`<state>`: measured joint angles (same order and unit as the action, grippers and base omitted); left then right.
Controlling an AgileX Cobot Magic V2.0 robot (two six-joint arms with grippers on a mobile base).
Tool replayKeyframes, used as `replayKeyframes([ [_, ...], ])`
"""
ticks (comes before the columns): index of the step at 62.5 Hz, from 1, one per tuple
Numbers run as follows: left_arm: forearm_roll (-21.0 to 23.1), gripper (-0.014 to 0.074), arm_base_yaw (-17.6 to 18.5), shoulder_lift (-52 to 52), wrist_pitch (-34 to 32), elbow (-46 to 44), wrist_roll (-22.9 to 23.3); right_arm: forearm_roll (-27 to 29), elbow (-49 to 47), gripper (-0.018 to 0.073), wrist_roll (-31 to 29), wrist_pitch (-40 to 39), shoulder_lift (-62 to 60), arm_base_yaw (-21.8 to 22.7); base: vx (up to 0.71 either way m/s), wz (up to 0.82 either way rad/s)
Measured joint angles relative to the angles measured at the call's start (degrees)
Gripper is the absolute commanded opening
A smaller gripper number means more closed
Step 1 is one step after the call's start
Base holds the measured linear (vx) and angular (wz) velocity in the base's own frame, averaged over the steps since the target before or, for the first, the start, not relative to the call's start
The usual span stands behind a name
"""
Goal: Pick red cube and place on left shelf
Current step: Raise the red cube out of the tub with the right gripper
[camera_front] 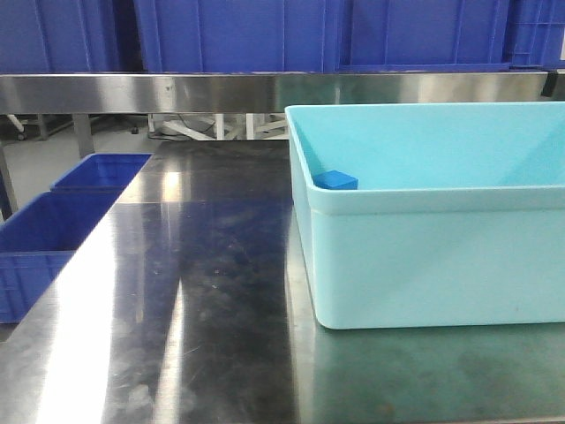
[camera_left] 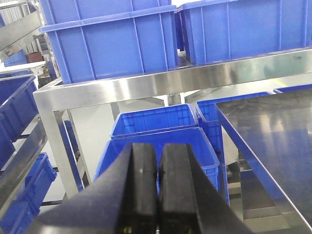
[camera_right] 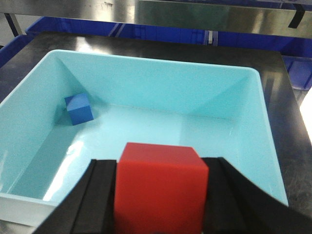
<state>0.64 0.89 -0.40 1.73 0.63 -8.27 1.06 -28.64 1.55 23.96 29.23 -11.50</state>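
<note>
Your right gripper [camera_right: 158, 195] clamps the red cube [camera_right: 160, 187] above the teal tub [camera_right: 253, 102], whose left corner holds a blue block [camera_right: 78, 109]. Your left gripper [camera_left: 157, 187] is closed, fingers empty, beyond the table's [camera_left: 273, 136] left edge.

The big light blue tub [camera_front: 424, 256] fills the right side of the surface [camera_front: 194, 300]; the left side is open.

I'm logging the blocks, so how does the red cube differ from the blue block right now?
The red cube is clamped between the right gripper fingers above the teal tub; the blue block lies loose on the tub floor in a far corner. One is red, the other blue. Both are plain cube shapes.
</note>
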Motion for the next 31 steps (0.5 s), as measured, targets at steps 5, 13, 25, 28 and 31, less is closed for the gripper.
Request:
replayKeyframes([
  [5,0.00,0.0106,0.00,0.00,0.00,0.00,0.00,0.00,0.05,0.0056,0.00,0.30,0.00,0.00,0.03,0.15],
  [13,0.00,0.0106,0.00,0.00,0.00,0.00,0.00,0.00,0.05,0.0056,0.00,0.39,0.00,0.00,0.01,0.03],
  [25,0.00,0.0106,0.00,0.00,0.00,0.00,0.00,0.00,0.05,0.0056,0.00,0.39,0.00,0.00,0.00,0.00],
  [28,0.00,0.0106,0.00,0.00,0.00,0.00,0.00,0.00,0.05,0.0056,0.00,0.39,0.00,0.00,0.00,0.00],
  [31,0.00,0.0106,0.00,0.00,0.00,0.00,0.00,0.00,0.05,0.0056,0.00,0.39,0.00,0.00,0.00,0.00],
])
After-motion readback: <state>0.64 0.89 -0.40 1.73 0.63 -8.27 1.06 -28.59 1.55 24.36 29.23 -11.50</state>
